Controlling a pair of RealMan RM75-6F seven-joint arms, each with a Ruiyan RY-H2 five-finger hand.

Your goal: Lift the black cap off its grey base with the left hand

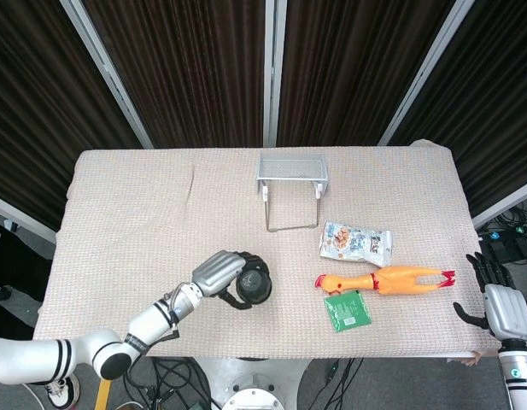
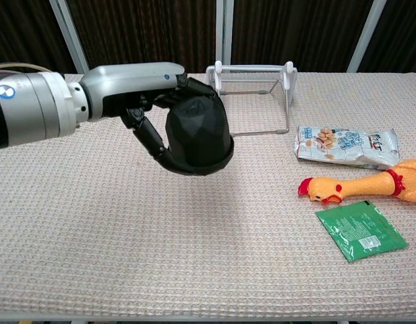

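Note:
The black cap (image 2: 196,135) is a faceted dome, and my left hand (image 2: 157,121) grips it from the left with dark fingers wrapped round its side, holding it in the air above the cloth. In the head view the black cap (image 1: 253,288) sits in the left hand (image 1: 222,275) near the table's front, left of centre. No grey base shows in either view. My right hand (image 1: 500,306) hangs off the table's right front corner, fingers apart and holding nothing.
A wire rack (image 1: 291,181) stands at the back centre. A snack packet (image 1: 355,243), an orange rubber chicken (image 1: 383,279) and a green sachet (image 1: 347,309) lie right of centre. The beige cloth-covered table (image 1: 126,213) has a crease at back left.

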